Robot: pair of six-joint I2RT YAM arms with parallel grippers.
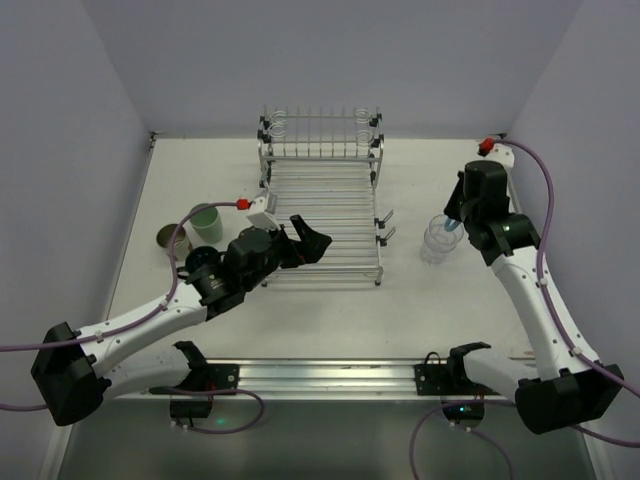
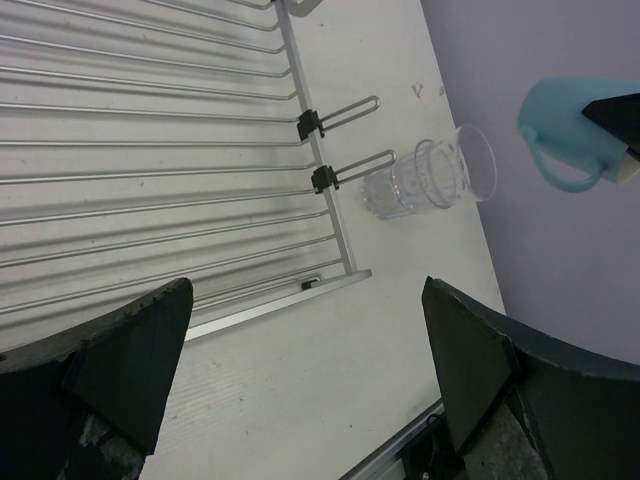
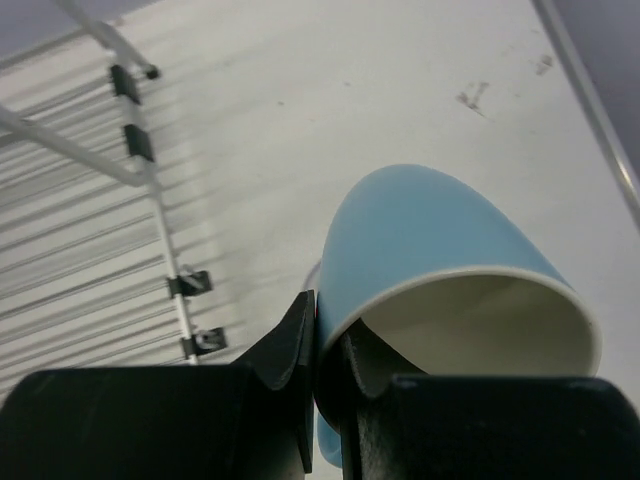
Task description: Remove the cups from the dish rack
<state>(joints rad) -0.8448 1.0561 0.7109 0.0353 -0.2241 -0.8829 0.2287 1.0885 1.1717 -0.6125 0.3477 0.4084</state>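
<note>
The chrome wire dish rack (image 1: 320,205) stands at the table's middle with no cup showing on its slats. My left gripper (image 1: 311,238) is open and empty over the rack's front left; in the left wrist view (image 2: 300,350) it is wide open above bare table by the rack's front corner (image 2: 340,270). My right gripper (image 1: 455,220) is shut on the wall of a light blue cup (image 3: 440,230), one finger inside and one outside, held above two clear tumblers (image 1: 437,242) that look nested, right of the rack. The dark teal mug is out of view.
A pale green cup (image 1: 205,222) and a beige metallic cup (image 1: 170,240) stand left of the rack. The tumblers (image 2: 430,180) and the blue cup (image 2: 565,125) show in the left wrist view. Walls close in the table's sides and back.
</note>
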